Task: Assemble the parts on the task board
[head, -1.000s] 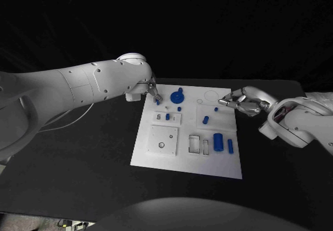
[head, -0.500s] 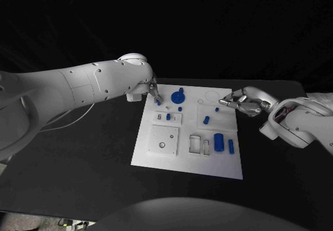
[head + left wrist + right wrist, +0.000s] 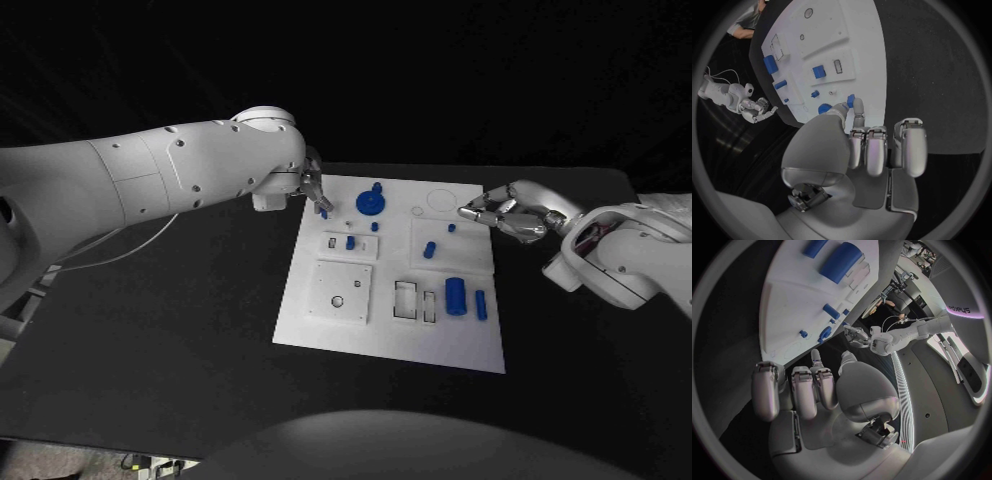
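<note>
At the far left corner of the white rectangular task board (image 3: 389,345), the silver left hand (image 3: 312,190) pinches a small blue peg (image 3: 851,101) between thumb and a fingertip, the others curled; this looks like the picking step, with a careful lowering still to come into the empty slot in the small white block. At the board's far right edge the silver right hand (image 3: 503,214) hovers, fingers curled in on nothing I can see.

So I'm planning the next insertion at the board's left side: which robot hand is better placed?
Probably the left robot hand: it pinches a small blue part there. The right robot hand hovers at the task board's far right edge.
</note>
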`<action>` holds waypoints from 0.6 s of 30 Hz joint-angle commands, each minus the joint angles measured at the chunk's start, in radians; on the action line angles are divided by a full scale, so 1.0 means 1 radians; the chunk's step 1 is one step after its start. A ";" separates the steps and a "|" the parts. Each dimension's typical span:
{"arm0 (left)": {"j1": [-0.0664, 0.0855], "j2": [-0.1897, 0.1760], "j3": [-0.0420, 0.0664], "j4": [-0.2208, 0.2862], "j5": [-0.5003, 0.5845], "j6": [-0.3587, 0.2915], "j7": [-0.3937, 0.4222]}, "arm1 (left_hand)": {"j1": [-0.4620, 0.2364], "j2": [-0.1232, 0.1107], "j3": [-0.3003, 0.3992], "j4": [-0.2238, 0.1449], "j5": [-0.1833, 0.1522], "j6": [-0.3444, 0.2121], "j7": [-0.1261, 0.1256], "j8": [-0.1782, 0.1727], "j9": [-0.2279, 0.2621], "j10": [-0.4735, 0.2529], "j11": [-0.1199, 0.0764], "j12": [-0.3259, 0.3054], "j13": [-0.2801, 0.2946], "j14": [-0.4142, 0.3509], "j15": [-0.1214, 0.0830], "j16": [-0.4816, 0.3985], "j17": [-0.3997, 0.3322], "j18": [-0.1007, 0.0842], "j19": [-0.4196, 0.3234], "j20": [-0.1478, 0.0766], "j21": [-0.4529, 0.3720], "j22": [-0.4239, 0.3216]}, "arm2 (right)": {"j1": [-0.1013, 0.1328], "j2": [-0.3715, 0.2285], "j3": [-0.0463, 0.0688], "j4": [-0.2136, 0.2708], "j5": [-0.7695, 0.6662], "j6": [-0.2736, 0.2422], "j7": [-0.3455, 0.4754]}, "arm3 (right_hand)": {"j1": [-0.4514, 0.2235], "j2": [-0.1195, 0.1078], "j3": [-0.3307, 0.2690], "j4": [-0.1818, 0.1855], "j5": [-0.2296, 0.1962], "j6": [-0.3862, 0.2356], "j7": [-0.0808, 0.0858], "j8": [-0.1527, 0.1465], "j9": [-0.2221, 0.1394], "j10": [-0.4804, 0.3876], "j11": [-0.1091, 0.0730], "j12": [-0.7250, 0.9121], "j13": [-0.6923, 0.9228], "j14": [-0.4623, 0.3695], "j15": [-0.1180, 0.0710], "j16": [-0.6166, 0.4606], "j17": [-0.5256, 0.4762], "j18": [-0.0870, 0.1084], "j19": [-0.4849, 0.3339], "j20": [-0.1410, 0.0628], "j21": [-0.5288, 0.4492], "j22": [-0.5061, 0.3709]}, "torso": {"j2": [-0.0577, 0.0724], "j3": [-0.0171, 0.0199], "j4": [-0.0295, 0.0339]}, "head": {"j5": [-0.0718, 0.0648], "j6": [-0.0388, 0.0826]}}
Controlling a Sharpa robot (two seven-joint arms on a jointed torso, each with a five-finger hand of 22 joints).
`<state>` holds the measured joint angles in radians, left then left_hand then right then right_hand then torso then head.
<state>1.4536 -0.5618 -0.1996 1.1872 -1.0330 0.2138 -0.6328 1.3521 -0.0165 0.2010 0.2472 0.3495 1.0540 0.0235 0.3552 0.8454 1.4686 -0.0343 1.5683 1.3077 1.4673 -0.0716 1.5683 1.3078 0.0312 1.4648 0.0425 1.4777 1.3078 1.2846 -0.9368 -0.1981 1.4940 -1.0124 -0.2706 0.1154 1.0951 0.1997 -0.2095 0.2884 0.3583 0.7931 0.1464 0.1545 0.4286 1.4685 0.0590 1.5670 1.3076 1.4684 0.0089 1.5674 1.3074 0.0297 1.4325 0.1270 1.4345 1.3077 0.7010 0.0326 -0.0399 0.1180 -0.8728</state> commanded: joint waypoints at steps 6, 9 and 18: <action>0.010 -0.040 0.000 0.085 0.005 0.025 -0.028 | -0.004 -0.023 0.038 0.002 -0.006 -0.002 -0.003 -0.006 0.001 0.102 -0.004 0.002 0.263 0.104 -0.008 0.002 0.263 0.002 0.010 -0.008 -0.008 0.196 | 0.000 0.003 0.000 -0.003 -0.001 0.015 0.000 | 0.006 0.003 -0.003 -0.001 0.006 0.002 -0.003 -0.004 -0.002 0.102 0.005 0.004 0.263 0.102 0.005 0.003 0.263 0.016 -0.006 0.000 -0.005 0.203 | 0.001 -0.0012 -0.0005 | 0.003 0.000; 0.011 -0.051 -0.001 0.111 0.007 0.035 -0.028 | -0.006 -0.025 0.043 0.003 -0.007 -0.002 -0.003 -0.006 0.001 0.102 -0.004 0.002 0.263 0.104 -0.007 0.002 0.263 0.003 0.009 -0.008 -0.010 0.195 | -0.001 0.007 0.000 -0.006 -0.001 0.017 0.001 | 0.006 0.003 -0.003 -0.001 0.006 0.002 -0.003 -0.004 -0.002 0.102 0.005 0.004 0.263 0.102 0.005 0.003 0.263 0.016 -0.006 0.000 -0.005 0.203 | 0.000 -0.0004 -0.0015 | 0.005 0.000; 0.010 -0.062 -0.011 0.149 0.015 0.046 -0.021 | -0.012 -0.030 0.058 0.006 -0.011 -0.002 -0.001 -0.008 0.002 0.102 -0.003 0.002 0.263 0.104 -0.006 0.002 0.263 0.003 0.008 -0.007 -0.011 0.196 | -0.003 0.015 0.000 -0.012 -0.001 0.013 0.008 | 0.007 0.003 -0.003 -0.001 0.006 0.002 -0.003 -0.004 -0.002 0.102 0.005 0.004 0.263 0.102 0.005 0.003 0.263 0.016 -0.006 0.000 -0.005 0.203 | 0.001 -0.0013 -0.0018 | 0.006 0.000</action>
<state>1.4632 -0.6253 -0.2110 1.3305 -1.0288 0.2349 -0.6546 1.3399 -0.0389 0.2548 0.2532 0.3453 1.0508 0.0272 0.3513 0.8469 1.4686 -0.0343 1.5683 1.3077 1.4672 -0.0716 1.5683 1.3076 0.0313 1.4648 0.0426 1.4733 1.3077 1.2829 -0.9235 -0.1983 1.4824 -1.0124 -0.2696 0.1155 1.0951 0.1997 -0.2095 0.2884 0.3583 0.7931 0.1464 0.1545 0.4278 1.4685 0.0591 1.5670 1.3076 1.4684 0.0089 1.5674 1.3074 0.0297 1.4325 0.1269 1.4345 1.3075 0.7013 0.0317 -0.0414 0.1241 -0.8728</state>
